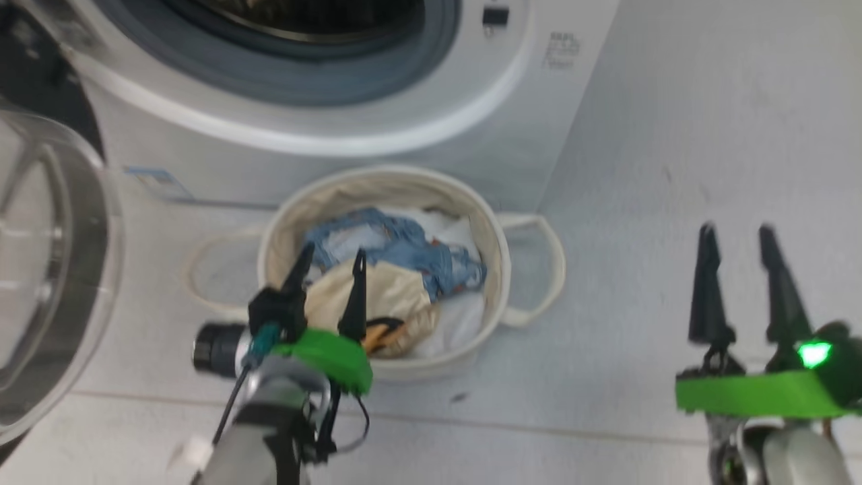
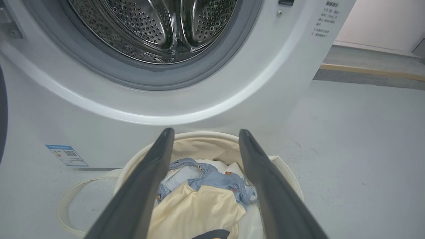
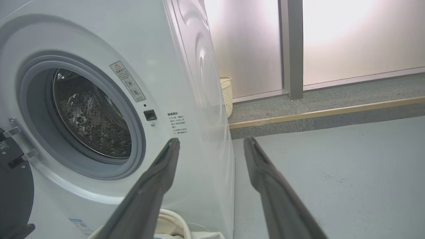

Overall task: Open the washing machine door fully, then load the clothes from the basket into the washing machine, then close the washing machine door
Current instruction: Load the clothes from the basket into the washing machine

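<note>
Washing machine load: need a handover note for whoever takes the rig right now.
Left gripper: open, empty, poised over the basket, fingers aimed at the clothes.
Right gripper: open, empty, off to the right over the floor.
Things: basket on the floor in front of the washing machine; blue and cream clothes both in it; washing machine door swung open to the left; no clothes seen in the drum.
Done: door opened.
Left: grasp the clothes, load them into the drum, close the door.

Head view was blurry; wrist views sharp w/ bowed edges. Window [image 3: 358, 36] blew out at 1 o'clock, sheen on washing machine [image 3: 196, 49].
</note>
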Available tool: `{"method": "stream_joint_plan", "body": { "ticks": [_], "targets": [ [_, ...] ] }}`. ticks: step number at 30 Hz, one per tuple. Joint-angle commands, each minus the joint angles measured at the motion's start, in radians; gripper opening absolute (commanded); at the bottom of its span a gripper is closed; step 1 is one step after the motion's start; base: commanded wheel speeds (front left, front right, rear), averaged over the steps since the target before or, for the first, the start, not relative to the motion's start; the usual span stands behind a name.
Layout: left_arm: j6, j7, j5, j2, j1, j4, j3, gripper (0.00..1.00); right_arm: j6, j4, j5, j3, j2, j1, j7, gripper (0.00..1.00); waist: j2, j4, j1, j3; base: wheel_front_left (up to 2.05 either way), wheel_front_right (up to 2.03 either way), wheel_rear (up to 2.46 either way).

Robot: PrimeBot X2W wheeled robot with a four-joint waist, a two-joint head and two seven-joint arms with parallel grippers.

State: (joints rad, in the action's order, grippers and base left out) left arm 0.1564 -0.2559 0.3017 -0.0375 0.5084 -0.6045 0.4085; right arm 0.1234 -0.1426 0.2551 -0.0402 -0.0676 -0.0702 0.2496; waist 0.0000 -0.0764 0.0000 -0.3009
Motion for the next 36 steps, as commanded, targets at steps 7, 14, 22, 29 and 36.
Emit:
{"method": "stream_joint_plan", "body": {
  "ticks": [7,14,22,29,36],
  "targets": [
    [-0.035,-0.006,-0.047,-0.013,0.216,-0.16,-0.006,1.0,0.007,-0.082,-0.017,0.023,0.003,-0.125,0.012,1.0,0.0,0.083,0.0,-0.302,0.0,0.0,0.0],
    [-0.094,-0.006,-0.058,-0.013,0.338,-0.338,0.021,1.0,0.007,-0.077,-0.016,0.06,0.006,-0.212,0.012,1.0,0.0,0.103,0.0,-0.399,0.0,0.0,0.0],
    [-0.188,-0.006,0.0,-0.013,0.401,-0.442,0.09,1.0,0.007,-0.035,-0.006,0.073,0.012,-0.231,0.012,1.0,0.0,0.106,0.0,-0.395,0.0,0.0,0.0],
    [-0.19,0.048,0.053,-0.013,0.438,-0.518,0.162,1.0,0.007,-0.016,0.003,0.067,0.014,-0.234,0.012,1.0,0.0,0.106,0.0,-0.389,0.0,0.0,0.0],
    [-0.168,0.144,0.082,-0.013,0.489,-0.566,0.262,1.0,0.007,-0.005,0.003,0.059,0.016,-0.246,0.012,1.0,0.0,0.119,0.0,-0.405,0.0,0.0,0.0]
  ]
}}
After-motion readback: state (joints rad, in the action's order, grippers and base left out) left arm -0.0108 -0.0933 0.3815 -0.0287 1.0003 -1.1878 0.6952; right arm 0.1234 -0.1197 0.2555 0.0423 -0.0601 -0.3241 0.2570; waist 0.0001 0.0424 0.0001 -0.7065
